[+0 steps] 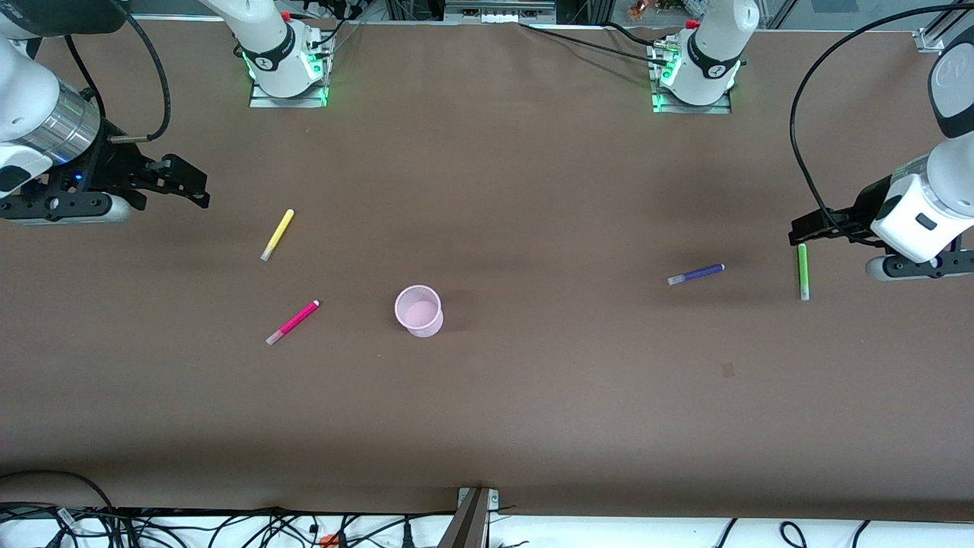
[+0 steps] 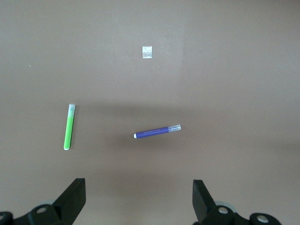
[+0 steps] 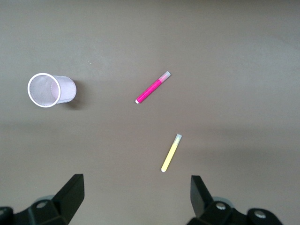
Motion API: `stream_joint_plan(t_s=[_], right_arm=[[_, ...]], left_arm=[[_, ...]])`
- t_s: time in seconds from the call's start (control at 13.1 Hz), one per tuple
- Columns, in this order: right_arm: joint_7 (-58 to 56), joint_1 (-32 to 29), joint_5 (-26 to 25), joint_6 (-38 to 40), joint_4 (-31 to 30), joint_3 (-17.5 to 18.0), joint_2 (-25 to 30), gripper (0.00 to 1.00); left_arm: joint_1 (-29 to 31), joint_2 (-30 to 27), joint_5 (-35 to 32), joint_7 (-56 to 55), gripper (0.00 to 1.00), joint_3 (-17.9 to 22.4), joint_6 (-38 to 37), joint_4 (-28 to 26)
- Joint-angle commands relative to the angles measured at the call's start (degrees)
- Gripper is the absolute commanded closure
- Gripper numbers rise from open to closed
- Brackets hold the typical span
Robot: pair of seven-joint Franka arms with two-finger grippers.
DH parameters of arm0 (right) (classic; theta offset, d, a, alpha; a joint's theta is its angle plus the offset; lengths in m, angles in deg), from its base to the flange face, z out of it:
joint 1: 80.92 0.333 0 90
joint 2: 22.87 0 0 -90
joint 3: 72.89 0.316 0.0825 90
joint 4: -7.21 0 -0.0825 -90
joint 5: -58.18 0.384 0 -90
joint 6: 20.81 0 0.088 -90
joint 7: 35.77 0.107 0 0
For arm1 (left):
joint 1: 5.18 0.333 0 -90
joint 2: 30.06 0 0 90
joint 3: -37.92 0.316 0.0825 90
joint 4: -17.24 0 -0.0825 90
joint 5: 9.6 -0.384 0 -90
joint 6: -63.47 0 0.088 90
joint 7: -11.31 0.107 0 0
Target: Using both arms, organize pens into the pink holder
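The pink holder (image 1: 418, 310) stands upright and empty mid-table; it also shows in the right wrist view (image 3: 49, 90). The yellow pen (image 1: 277, 234) (image 3: 171, 153) and the magenta pen (image 1: 292, 322) (image 3: 153, 87) lie toward the right arm's end. The purple pen (image 1: 695, 274) (image 2: 157, 131) and the green pen (image 1: 802, 272) (image 2: 69, 127) lie toward the left arm's end. My right gripper (image 1: 194, 186) (image 3: 137, 192) is open and empty, above the table beside the yellow pen. My left gripper (image 1: 806, 228) (image 2: 139, 194) is open and empty, above the table by the green pen.
A small pale tape patch (image 1: 728, 370) (image 2: 147, 52) sits on the brown table nearer the front camera than the purple pen. The arm bases (image 1: 285, 68) (image 1: 696, 76) stand along the back edge. A metal bracket (image 1: 475, 510) and cables line the front edge.
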Motion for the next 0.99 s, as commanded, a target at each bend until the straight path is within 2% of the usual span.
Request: stream_joint_plan(t_s=[0.0, 0.15, 0.53, 0.91], right_arm=[[0.9, 0.1, 0.8, -0.7, -1.3, 0.2, 1.0, 0.0], [0.3, 0.4, 0.6, -0.4, 0.7, 0.2, 0.4, 0.0], [0.0, 0.0, 0.7, -4.2, 1.4, 0.1, -0.8, 0.0], [-0.1, -0.2, -0.2, -4.7, 2.2, -0.1, -0.6, 0.0]], left_arm=[[-0.2, 0.5, -3.0, -1.2, 0.0, -0.2, 0.0, 0.5], [-0.2, 0.5, -3.6, -0.9, 0.0, -0.4, 0.0, 0.5], [-0.2, 1.6, -3.0, -0.8, 0.0, -0.4, 0.0, 0.8], [0.0, 3.4, -3.0, -0.6, 0.0, -0.4, 0.0, 1.1]])
